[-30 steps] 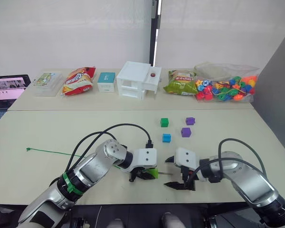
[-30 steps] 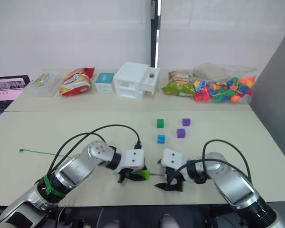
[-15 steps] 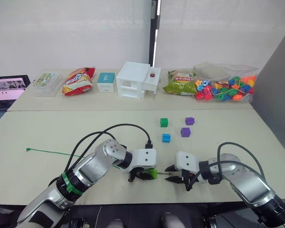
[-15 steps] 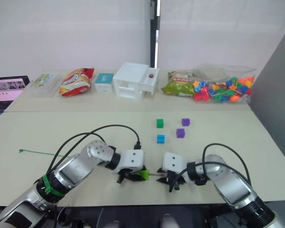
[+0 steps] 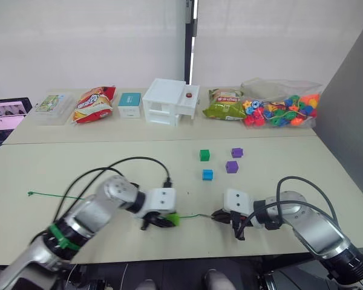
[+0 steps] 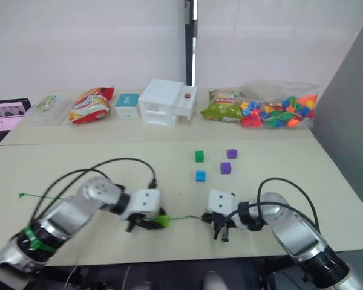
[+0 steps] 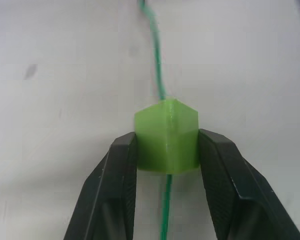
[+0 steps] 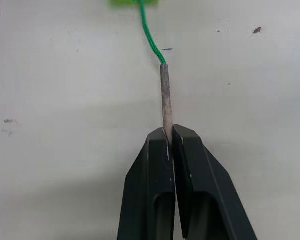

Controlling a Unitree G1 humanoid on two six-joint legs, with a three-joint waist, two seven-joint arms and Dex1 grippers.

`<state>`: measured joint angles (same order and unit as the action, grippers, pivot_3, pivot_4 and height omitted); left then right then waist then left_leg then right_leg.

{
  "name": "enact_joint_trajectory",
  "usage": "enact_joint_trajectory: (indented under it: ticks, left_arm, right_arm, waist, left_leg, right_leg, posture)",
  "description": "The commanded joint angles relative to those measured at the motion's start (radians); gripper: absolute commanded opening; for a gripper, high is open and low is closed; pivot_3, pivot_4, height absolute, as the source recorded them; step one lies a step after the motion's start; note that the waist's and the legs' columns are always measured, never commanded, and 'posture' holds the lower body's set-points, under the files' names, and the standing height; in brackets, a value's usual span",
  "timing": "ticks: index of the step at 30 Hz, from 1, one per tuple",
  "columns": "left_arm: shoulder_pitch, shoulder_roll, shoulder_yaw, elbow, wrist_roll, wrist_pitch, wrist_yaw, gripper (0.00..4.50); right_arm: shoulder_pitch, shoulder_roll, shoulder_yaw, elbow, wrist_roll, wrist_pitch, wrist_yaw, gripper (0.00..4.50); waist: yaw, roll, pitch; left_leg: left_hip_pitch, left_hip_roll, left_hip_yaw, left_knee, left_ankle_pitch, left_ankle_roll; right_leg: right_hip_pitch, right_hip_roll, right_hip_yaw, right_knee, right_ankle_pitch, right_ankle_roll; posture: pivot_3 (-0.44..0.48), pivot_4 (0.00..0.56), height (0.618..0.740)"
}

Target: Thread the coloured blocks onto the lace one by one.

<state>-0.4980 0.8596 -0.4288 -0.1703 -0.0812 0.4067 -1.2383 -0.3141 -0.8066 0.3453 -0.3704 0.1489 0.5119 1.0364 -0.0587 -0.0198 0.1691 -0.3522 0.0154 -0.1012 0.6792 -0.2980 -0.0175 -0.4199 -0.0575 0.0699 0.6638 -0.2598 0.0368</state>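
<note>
My left gripper (image 7: 167, 145) is shut on a lime green block (image 7: 167, 135) near the table's front; the green lace (image 7: 157, 75) runs through the block. My right gripper (image 8: 169, 135) is shut on the lace's stiff grey tip (image 8: 165, 95), to the right of that block (image 5: 171, 219). A short stretch of lace (image 5: 193, 215) spans the gap between the two grippers. The lace's far end (image 5: 31, 194) lies at the table's left. A dark green block (image 5: 204, 155), a blue block (image 5: 208, 174) and two purple blocks (image 5: 236, 153) (image 5: 232, 167) sit loose mid-table.
Along the back of the table stand a clear box (image 5: 52, 104), a snack bag (image 5: 92, 104), a teal box (image 5: 129, 104), a white drawer unit (image 5: 168, 101), a green snack bag (image 5: 225, 106) and a clear bag of bright beads (image 5: 279, 110). A laptop (image 5: 5, 115) sits far left.
My right gripper has shut on the lace's tip. My left gripper has slid left with the lime green block, so lace now shows between the two grippers.
</note>
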Motion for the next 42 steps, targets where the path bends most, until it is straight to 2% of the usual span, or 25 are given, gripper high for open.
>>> enact_joint_trajectory:
  ticks: [1,7,11,17,21,25,27,32,34,38,42]
  left_arm:
    - [0.066,0.154,0.114,0.199,0.012,-0.193,-0.070,1.29]
    - [0.125,0.280,0.243,0.467,-0.006,-0.456,-0.145,1.29]
    - [0.139,0.344,0.311,0.704,-0.002,-0.631,-0.171,1.29]
    - [0.065,0.330,0.324,0.916,0.046,-0.784,-0.139,1.29]
    - [0.036,0.294,0.343,0.939,0.026,-0.814,-0.141,1.29]
    - [0.021,0.268,0.376,0.865,-0.021,-0.741,-0.169,1.29]
    - [0.013,0.271,0.383,0.831,-0.042,-0.673,-0.196,2.32]
    - [-0.020,0.306,0.410,0.702,-0.082,-0.509,-0.265,3.98]
    - [-0.036,0.324,0.419,0.622,-0.111,-0.428,-0.298,4.49]
    - [0.006,0.314,0.441,0.350,-0.222,-0.219,-0.312,4.49]
    - [0.102,0.224,0.430,0.062,-0.304,-0.053,-0.199,4.49]
  right_arm:
    - [-0.031,0.005,-0.006,-0.088,0.017,0.041,0.009,0.00]
    - [-0.043,0.027,0.005,-0.126,0.021,0.074,0.001,0.00]
    - [-0.043,0.034,0.012,-0.132,0.018,0.078,0.001,0.00]
    - [-0.049,0.034,0.026,-0.105,0.007,0.055,0.012,0.00]
    - [-0.064,0.042,0.035,-0.087,0.004,0.046,0.014,0.00]
    - [-0.069,0.044,0.040,-0.079,0.001,0.041,0.014,0.00]
    - [-0.070,0.045,0.040,-0.077,0.001,0.040,0.015,0.00]
    - [-0.066,0.049,0.041,-0.085,0.002,0.049,0.013,0.00]
    - [-0.065,0.053,0.042,-0.090,0.004,0.055,0.013,0.00]
    - [-0.071,0.065,0.051,-0.096,0.003,0.069,0.009,0.00]
    - [-0.084,0.077,0.069,-0.095,-0.010,0.084,0.003,0.00]
  waist:
    - [-0.006,0.000,0.000]
    - [-0.005,0.001,0.000]
    - [-0.010,0.001,0.000]
    - [0.000,0.001,0.001]
    - [0.010,0.001,0.001]
    - [0.016,0.001,0.001]
    - [0.016,0.001,0.001]
    - [0.013,0.000,0.001]
    - [0.013,0.000,0.001]
    - [0.013,0.000,0.001]
    - [0.013,0.000,0.001]
  left_leg:
    - [0.000,0.000,0.000,0.000,0.000,0.000]
    - [-0.001,0.000,0.000,-0.001,0.000,0.000]
    - [-0.001,0.000,0.000,-0.002,0.000,0.000]
    - [-0.002,0.000,0.001,-0.001,0.000,0.000]
    - [-0.002,-0.001,0.001,-0.001,0.000,0.000]
    - [-0.002,-0.001,0.001,-0.001,0.000,0.000]
    - [-0.003,-0.001,0.001,-0.001,0.000,0.000]
    - [-0.003,-0.001,0.000,-0.001,0.000,0.000]
    - [-0.003,-0.001,0.000,-0.001,0.000,0.000]
    - [-0.003,-0.001,0.000,-0.001,0.000,0.000]
    - [-0.003,-0.001,0.000,-0.001,0.000,0.000]
  right_leg:
    - [-0.001,0.000,0.000,0.000,0.000,0.000]
    - [-0.001,-0.001,-0.001,0.000,-0.001,-0.001]
    - [-0.002,0.000,-0.001,0.000,-0.001,-0.001]
    - [-0.003,-0.001,-0.001,0.000,-0.001,-0.001]
    - [-0.002,-0.002,-0.001,0.000,-0.001,-0.001]
    - [-0.003,-0.002,-0.001,0.000,0.000,-0.001]
    - [-0.003,-0.002,-0.001,0.000,0.000,-0.001]
    - [-0.003,-0.002,-0.002,0.001,0.000,-0.001]
    - [-0.003,-0.001,-0.002,0.001,0.000,-0.001]
    - [-0.003,-0.002,-0.002,0.000,-0.001,-0.001]
    - [-0.003,-0.002,-0.001,0.000,-0.001,-0.001]
  posture:
    - [0.000,0.150,0.740]
    - [0.000,0.150,0.740]
    - [0.000,0.150,0.740]
    - [0.000,0.150,0.740]
    - [0.000,0.150,0.740]
    - [0.000,0.150,0.740]
    - [0.000,0.150,0.740]
    - [0.000,0.150,0.740]
    - [0.000,0.150,0.740]
    - [0.000,0.150,0.740]
    - [0.000,0.150,0.740]
